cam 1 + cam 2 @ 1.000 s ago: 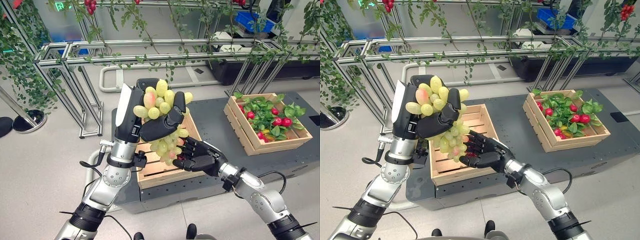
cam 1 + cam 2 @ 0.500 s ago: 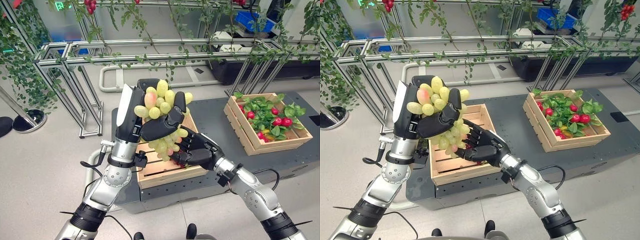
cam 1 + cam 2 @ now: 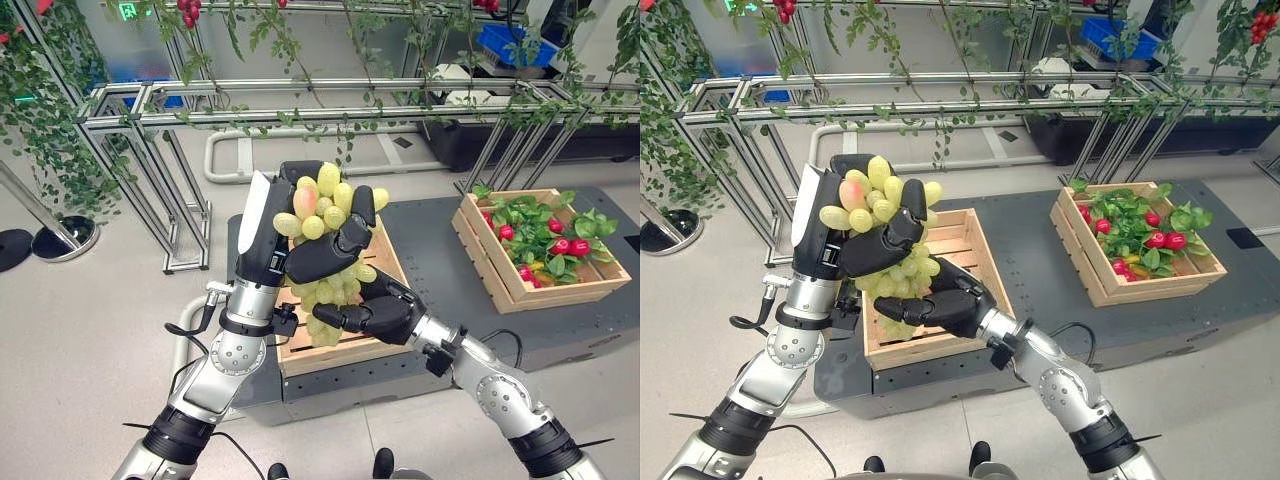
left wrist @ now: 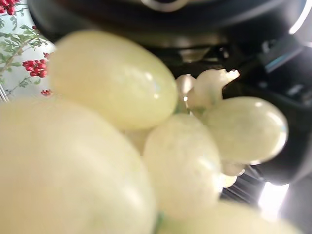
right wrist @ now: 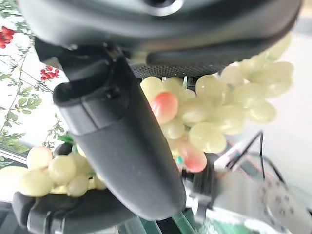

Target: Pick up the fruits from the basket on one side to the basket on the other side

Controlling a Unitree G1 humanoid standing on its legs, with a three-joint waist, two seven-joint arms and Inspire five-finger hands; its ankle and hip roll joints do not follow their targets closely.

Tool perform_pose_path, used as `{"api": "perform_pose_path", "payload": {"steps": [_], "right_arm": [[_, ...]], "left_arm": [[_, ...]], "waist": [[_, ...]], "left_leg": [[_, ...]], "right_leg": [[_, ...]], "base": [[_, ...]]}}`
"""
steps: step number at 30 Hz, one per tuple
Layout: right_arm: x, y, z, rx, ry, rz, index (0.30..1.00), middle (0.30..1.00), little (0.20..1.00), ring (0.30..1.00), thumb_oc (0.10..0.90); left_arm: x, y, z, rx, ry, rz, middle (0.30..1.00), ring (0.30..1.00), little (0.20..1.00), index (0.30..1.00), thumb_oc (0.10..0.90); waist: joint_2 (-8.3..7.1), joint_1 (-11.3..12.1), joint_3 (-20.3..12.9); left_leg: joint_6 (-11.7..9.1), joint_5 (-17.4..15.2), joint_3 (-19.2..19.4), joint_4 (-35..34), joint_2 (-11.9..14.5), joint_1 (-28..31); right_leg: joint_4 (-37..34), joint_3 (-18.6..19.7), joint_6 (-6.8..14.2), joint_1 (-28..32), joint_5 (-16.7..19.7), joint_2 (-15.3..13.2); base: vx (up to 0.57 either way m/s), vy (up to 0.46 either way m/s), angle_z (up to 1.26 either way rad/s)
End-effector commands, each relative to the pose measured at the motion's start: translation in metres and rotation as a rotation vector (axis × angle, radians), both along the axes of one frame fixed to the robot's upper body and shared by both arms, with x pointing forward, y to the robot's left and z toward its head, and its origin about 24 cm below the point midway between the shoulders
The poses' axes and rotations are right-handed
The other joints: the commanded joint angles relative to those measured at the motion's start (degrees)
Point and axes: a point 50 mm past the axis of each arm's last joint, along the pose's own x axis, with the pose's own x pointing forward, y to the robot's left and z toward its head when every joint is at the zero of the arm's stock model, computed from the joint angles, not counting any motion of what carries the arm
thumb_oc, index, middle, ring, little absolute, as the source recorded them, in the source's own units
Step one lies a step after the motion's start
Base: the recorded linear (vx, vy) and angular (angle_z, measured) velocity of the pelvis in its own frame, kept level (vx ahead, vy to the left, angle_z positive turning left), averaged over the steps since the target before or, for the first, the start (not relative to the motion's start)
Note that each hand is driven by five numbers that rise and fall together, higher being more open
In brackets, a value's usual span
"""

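Note:
A bunch of green grapes (image 3: 325, 205) with several pinkish berries is held high above the near wooden crate (image 3: 340, 350). My left hand (image 3: 265, 245) is shut on the bunch's upper part, and its berries (image 4: 112, 83) crowd the left wrist view. My right hand (image 3: 385, 312) has come in from the right below it, fingers open beside the hanging lower berries (image 5: 204, 112). The second wooden crate (image 3: 548, 296) stands at the right, with green leaves and red fruits (image 3: 560, 245) in it.
Both crates rest on a dark low platform (image 3: 430, 250). Behind it runs an aluminium frame (image 3: 150, 130) hung with green vines and red berries. Grey floor lies to the left and in front.
My right hand has moved left and up under the bunch, its fingers still open beside the lower grapes. The left hand and the bunch have stayed nearly still.

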Motion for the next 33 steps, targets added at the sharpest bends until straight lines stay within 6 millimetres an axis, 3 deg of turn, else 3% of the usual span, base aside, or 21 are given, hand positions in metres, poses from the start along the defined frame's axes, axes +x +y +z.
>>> {"api": "perform_pose_path", "payload": {"steps": [1, 9, 10, 11, 12, 21, 33], "right_arm": [[-0.005, 0.021, 0.067, 0.328, -0.238, 0.179, 0.9, 0.9, 0.9, 0.9, 0.8], [-0.006, 0.021, 0.068, 0.403, -0.243, 0.169, 0.9, 0.9, 0.9, 0.9, 0.8], [-0.006, 0.021, 0.069, 0.411, -0.241, 0.167, 0.667, 0.667, 0.667, 0.667, 0.645], [-0.006, 0.02, 0.069, 0.414, -0.24, 0.165, 0.556, 0.556, 0.556, 0.556, 0.571], [-0.005, 0.02, 0.07, 0.42, -0.236, 0.156, 0.3, 0.3, 0.3, 0.3, 0.4], [-0.004, 0.02, 0.07, 0.434, -0.225, 0.104, 0.3, 0.3, 0.3, 0.3, 0.4], [0.005, 0.006, 0.053, 0.329, -0.182, -0.049, 0.3, 0.3, 0.3, 0.3, 0.4]], "left_arm": [[-0.003, -0.013, 0.042, -0.112, -0.207, -0.115, 0.3, 0.3, 0.3, 0.3, 0.4], [-0.001, -0.011, 0.036, -0.116, -0.176, -0.109, 0.3, 0.3, 0.3, 0.3, 0.4], [0.0, -0.011, 0.036, -0.115, -0.175, -0.109, 0.3, 0.3, 0.3, 0.3, 0.4], [0.0, -0.011, 0.036, -0.114, -0.174, -0.108, 0.3, 0.3, 0.3, 0.3, 0.4], [0.0, -0.011, 0.036, -0.113, -0.173, -0.107, 0.3, 0.3, 0.3, 0.3, 0.4], [0.0, -0.011, 0.033, -0.102, -0.168, -0.11, 0.3, 0.3, 0.3, 0.3, 0.4], [-0.006, -0.009, 0.031, -0.1, -0.191, -0.113, 0.3, 0.3, 0.3, 0.3, 0.4]], "waist": [[0.41, 0.3, -4.2], [0.5, 0.3, -4.2], [0.54, 0.3, -4.2], [0.55, 0.3, -4.2], [0.6, 0.3, -4.2], [0.84, 0.2, -4.0], [0.98, -0.2, -3.8]], "left_leg": [[-0.3, -5.3, -3.4, 0.1, -1.0, 1.1], [-0.3, -5.1, -3.4, 0.1, -1.0, 1.2], [-0.2, -5.1, -3.5, 0.1, -1.0, 1.2], [-0.2, -5.2, -3.5, 0.1, -1.0, 1.2], [-0.2, -5.2, -3.5, 0.1, -1.0, 1.2], [-0.2, -5.2, -3.5, 0.1, -1.1, 1.1], [-0.2, -5.0, -3.2, 0.1, -1.0, 0.9]], "right_leg": [[0.1, -1.2, 2.7, 2.5, -2.4, -2.6], [0.1, -0.9, 2.7, 2.6, -2.4, -2.5], [0.1, -0.9, 2.7, 2.6, -2.4, -2.5], [0.1, -0.8, 2.7, 2.6, -2.4, -2.5], [0.1, -0.8, 2.7, 2.6, -2.4, -2.5], [0.1, -0.8, 2.7, 2.5, -2.4, -2.6], [0.1, -0.4, 2.8, 2.1, -2.2, -2.6]], "base": [[0.0, 0.0, 0.0], [0.0, 0.0, 0.0], [0.0, 0.0, 0.0], [0.0, 0.0, 0.0], [0.0, 0.0, 0.0], [0.0, 0.0, 0.0], [0.0, 0.0, 0.0]]}}
